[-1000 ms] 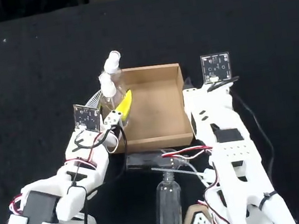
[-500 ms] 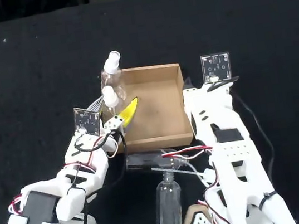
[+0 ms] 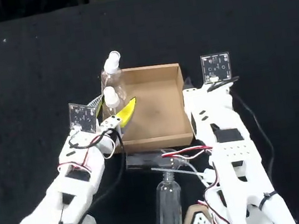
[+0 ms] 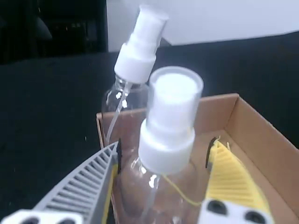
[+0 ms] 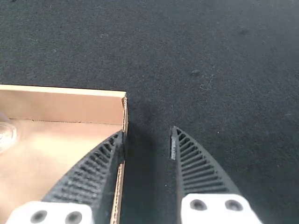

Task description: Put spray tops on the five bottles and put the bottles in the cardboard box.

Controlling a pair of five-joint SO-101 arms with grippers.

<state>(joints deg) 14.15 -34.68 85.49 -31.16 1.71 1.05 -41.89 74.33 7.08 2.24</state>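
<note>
Two clear bottles with white spray tops stand upright along the left wall of the cardboard box (image 3: 157,108), one (image 3: 111,66) at its far left corner and one (image 3: 110,98) nearer. My left gripper (image 3: 117,117) is open, its grey and yellow fingers on either side of the nearer bottle (image 4: 170,121), with the farther bottle (image 4: 139,51) behind it. My right gripper (image 5: 147,137) is open and empty just outside the box's right wall (image 5: 122,121), about level with its rim. A third clear bottle (image 3: 168,206), without a top, lies on the table in front between the arms.
A dark flat object (image 3: 144,159) and loose wires (image 3: 186,152) lie in front of the box. The black cloth (image 3: 31,73) spreads to the left, right and back. The right half of the box floor (image 4: 261,140) holds nothing.
The left gripper held the nearer bottle tilted at the box's left wall, set it upright inside and let go. The left arm has since drawn back slightly. The right arm kept still.
</note>
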